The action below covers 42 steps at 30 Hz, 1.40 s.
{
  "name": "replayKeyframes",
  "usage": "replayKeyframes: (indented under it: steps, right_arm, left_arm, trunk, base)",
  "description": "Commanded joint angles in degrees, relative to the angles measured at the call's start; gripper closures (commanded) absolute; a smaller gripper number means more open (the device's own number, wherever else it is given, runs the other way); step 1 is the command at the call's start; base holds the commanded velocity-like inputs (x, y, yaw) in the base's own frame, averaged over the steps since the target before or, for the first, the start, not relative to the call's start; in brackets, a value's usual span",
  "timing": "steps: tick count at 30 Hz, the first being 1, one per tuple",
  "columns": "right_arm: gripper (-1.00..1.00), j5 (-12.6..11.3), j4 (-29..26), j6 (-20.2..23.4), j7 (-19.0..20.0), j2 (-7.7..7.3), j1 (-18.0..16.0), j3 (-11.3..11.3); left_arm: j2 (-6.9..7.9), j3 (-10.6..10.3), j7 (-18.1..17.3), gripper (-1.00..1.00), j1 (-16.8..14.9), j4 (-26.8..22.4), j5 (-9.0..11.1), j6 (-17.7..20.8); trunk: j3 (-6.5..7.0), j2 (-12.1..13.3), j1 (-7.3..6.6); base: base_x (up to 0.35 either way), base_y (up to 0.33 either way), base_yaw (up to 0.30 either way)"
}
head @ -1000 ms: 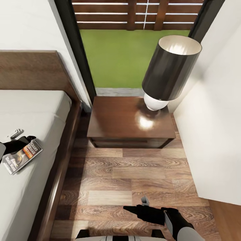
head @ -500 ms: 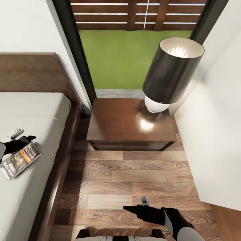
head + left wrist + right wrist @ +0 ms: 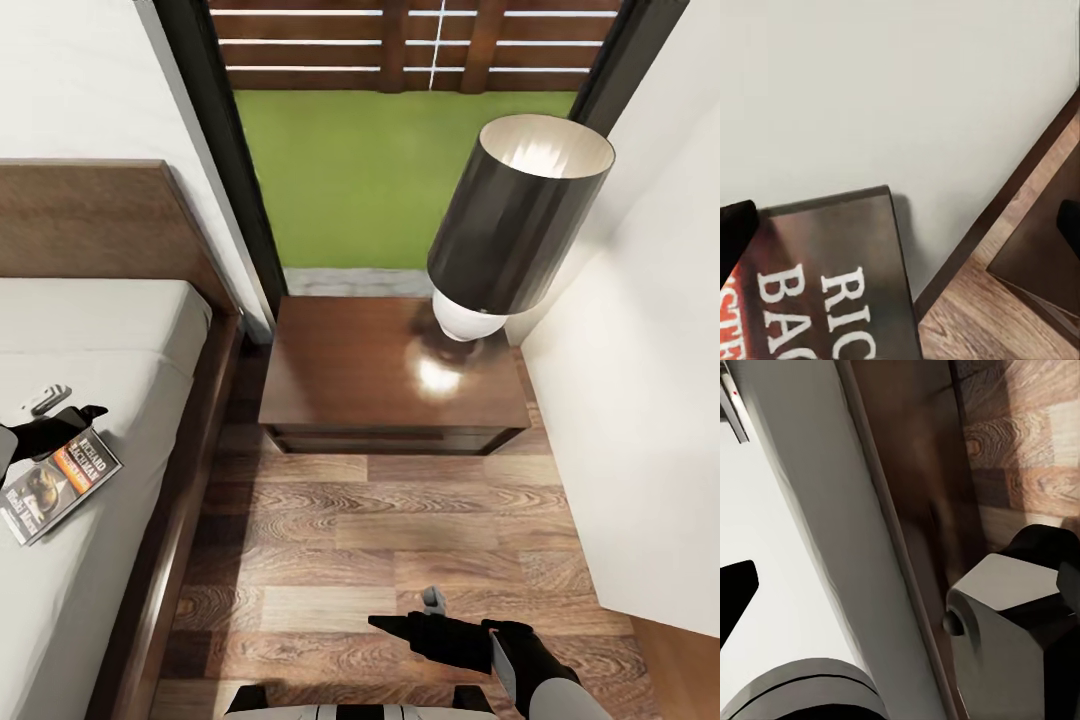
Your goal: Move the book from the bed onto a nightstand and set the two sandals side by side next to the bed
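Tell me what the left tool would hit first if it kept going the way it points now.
Probably nothing at once: the left tool, at the book on the bed, points over the mattress toward the bed's wooden side rail, with the nightstand beyond. Depth is unclear.

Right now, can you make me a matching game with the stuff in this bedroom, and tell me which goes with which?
Things:
1. book
2. lamp
3. nightstand
4. right gripper

Places:
A. low over the wood floor
B. on the nightstand's top, near the white wall
C. lying on the bed's mattress, at the left gripper
D. standing below the window, beside the bed

Pairs: 1-C, 2-B, 3-D, 4-A
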Motion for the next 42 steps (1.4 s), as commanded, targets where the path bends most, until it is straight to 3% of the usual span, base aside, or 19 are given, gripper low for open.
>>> replayKeyframes:
  steps: [1, 42]
  right_arm:
    - [-1.00, 0.5, -0.1, 0.6, 0.3, 0.07, 0.0, -0.5]
    - [-1.00, 0.5, -0.1, 0.6, 0.3, 0.09, 0.0, -0.5]
  left_arm:
    - [-0.16, 0.3, -0.2, -1.00, 0.0, 1.3, 1.4, 0.5]
    - [-0.16, 0.3, -0.2, -1.00, 0.0, 1.3, 1.4, 0.5]
  trunk:
    - [-0.03, 0.0, 0.03]
    - [-0.03, 0.0, 0.03]
  base:
    - [0.232, 0.040, 0.000]
    - [0.015, 0.028, 0.000]
